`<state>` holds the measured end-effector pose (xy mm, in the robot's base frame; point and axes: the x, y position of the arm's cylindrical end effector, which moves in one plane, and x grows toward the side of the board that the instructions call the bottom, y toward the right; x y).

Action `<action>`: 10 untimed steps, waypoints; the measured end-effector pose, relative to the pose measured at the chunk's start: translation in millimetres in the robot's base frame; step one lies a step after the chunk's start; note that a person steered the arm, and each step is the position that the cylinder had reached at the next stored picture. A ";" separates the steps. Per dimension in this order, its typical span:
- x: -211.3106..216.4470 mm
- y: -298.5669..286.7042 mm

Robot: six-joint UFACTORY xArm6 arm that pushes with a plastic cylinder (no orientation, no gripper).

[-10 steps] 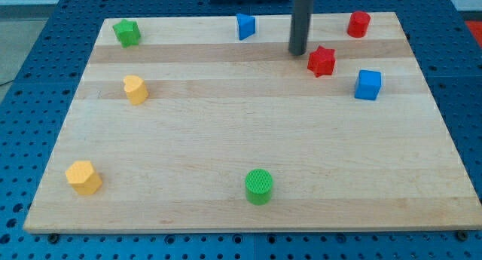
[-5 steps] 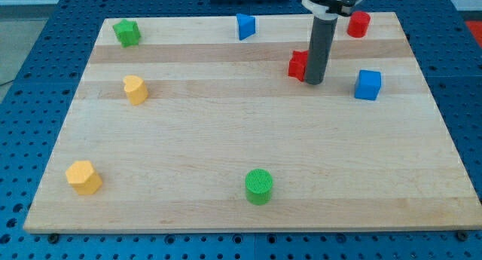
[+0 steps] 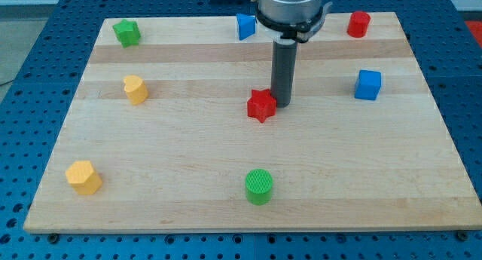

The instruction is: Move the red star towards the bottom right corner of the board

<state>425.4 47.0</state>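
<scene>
The red star lies near the middle of the wooden board, slightly to the view's right of centre. My tip stands right against the star's right side, touching it. The rod rises straight up from there to the arm at the view's top. The board's bottom right corner is far from the star, down and to the view's right.
A blue cube sits at the right, a red cylinder at the top right, a blue triangle at the top middle. A green star is top left. A yellow block, an orange hexagon and a green cylinder lie lower.
The red star has slid from the upper right down and to the view's left, towards the board's middle. My tip moved from the star's upper left to its right side, following it.
</scene>
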 end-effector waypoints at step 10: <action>114.0 93.8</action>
<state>539.4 140.8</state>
